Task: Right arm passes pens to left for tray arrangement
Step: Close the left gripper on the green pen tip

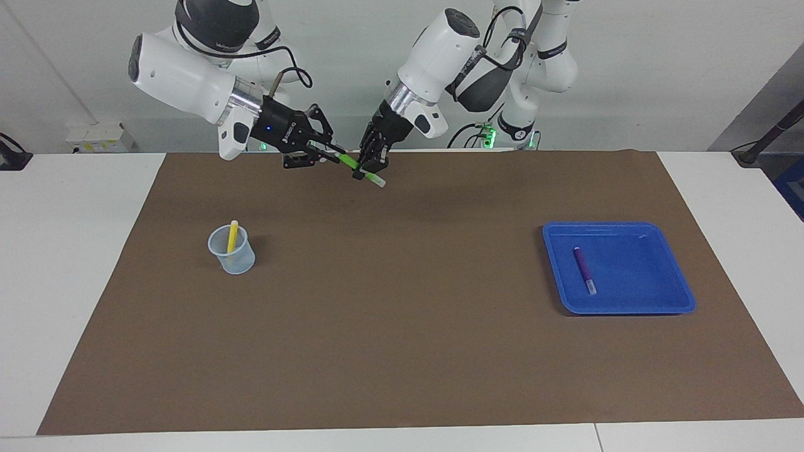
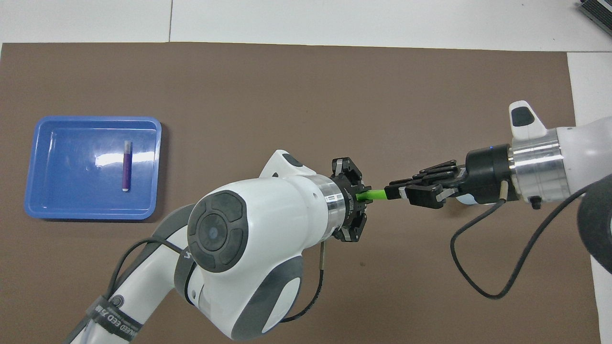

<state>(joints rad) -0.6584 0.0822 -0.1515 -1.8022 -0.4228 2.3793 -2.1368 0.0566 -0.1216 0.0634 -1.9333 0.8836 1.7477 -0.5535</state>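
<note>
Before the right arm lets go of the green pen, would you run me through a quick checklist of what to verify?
1. Left gripper shut on the green pen: ok.
2. Right gripper shut on the same pen, so both hold it: ok.
3. Pen held in the air above the brown mat, touching nothing else: ok.
4. Blue tray has bare floor beside the purple pen lying in it: ok.
5. Yellow pen stands in the translucent cup, awaiting its turn: ok.
6. Firmness of the left gripper's hold: cannot tell.
</note>
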